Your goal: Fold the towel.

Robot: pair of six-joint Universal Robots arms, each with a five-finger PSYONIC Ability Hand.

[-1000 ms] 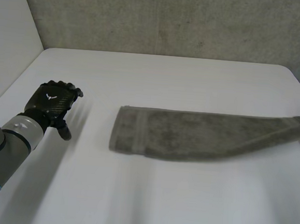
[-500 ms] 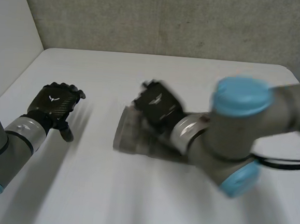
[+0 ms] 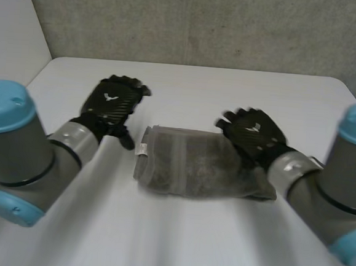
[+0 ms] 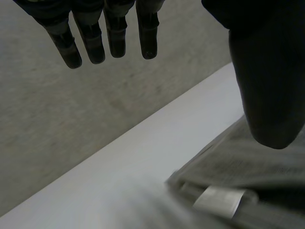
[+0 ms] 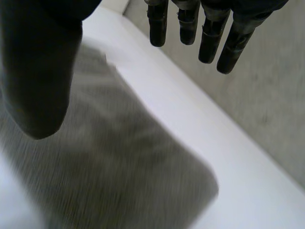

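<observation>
A grey-brown towel lies folded over on itself in the middle of the white table, with a small white label at its left end. My left hand hovers just off that end, open, fingers straight and the thumb above the towel near its label. My right hand hovers over the towel's right part, open, fingers spread and thumb apart, with the towel beneath its palm. Neither hand holds cloth.
A rough grey wall runs behind the table's far edge, and a pale wall stands at the left. Bare tabletop lies in front of the towel and to both sides.
The long towel has been folded, its right end brought over to the left. My right hand has let go and drawn back to the right; my left arm has moved in toward the towel's left end.
</observation>
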